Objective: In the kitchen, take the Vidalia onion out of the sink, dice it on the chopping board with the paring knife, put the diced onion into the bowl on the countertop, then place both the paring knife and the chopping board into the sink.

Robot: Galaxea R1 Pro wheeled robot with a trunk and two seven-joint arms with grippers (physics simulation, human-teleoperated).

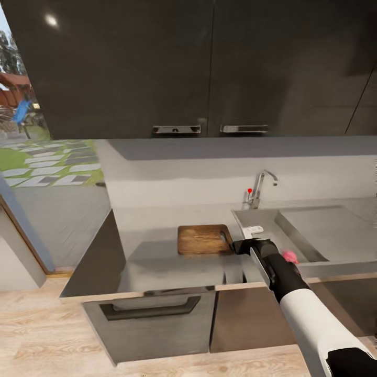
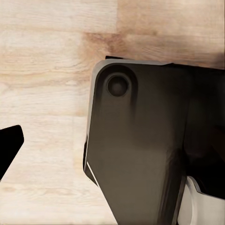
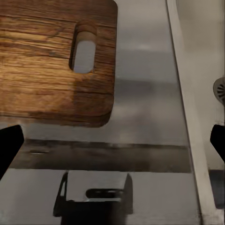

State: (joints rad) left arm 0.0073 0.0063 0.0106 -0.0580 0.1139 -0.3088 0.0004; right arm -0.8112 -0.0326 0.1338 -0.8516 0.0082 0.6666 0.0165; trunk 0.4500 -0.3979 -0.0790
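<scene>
Showing one chopping board, one Vidalia onion, one sink.

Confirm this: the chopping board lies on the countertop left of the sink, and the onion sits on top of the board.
Wrong about the onion. In the head view it lies in the sink, beside the right arm. The chopping board does lie on the countertop left of the sink, bare.
</scene>
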